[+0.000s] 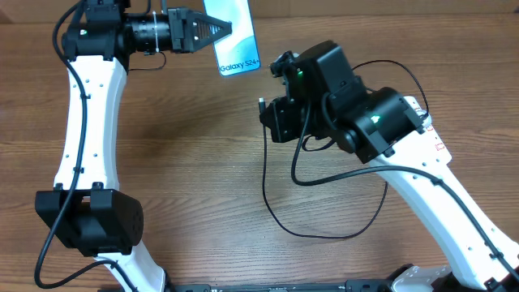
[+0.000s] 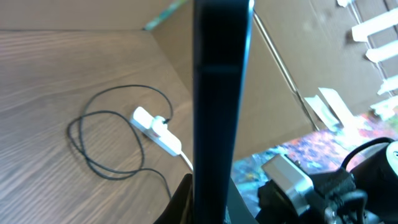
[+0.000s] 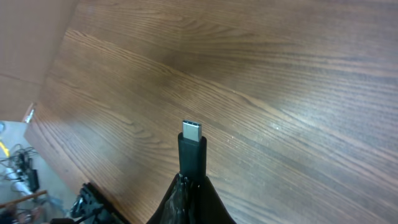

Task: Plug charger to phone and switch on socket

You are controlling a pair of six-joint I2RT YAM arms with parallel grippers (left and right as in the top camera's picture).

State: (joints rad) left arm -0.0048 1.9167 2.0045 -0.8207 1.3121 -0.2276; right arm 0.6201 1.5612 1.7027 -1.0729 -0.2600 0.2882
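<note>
The phone (image 1: 235, 36) sits at the upper middle of the overhead frame. Its light blue-to-teal screen faces the camera, with the "Galaxy S24" lettering near its lower edge. The left gripper (image 1: 220, 31) is closed on the phone's left side. The left arm runs up the left of the frame, then bends right so the gripper lies level and points toward the frame's centre. In the left wrist view the phone (image 2: 221, 93) shows edge-on, as a dark narrow bar standing up the middle of the picture.

The charger (image 1: 280, 219) is a thin black cable. It drops from the right gripper (image 1: 272, 113) at the centre of the overhead frame, loops across the bench (image 1: 186, 162) at lower centre, and curls back up under the right arm. The right gripper is clamped on the cable's plug end. In the right wrist view the small metal tip (image 3: 191, 146) stands out just beyond the closed fingers (image 3: 202, 202), above bare wood. The tip lies below and right of the phone, apart from it.

The right arm rises from the lower right corner, with its wrist folded leftward. The socket (image 2: 155, 127), a white strip, lies on the bench at centre left of the left wrist view, beside the cable's loops. How its switches are set cannot be told.
</note>
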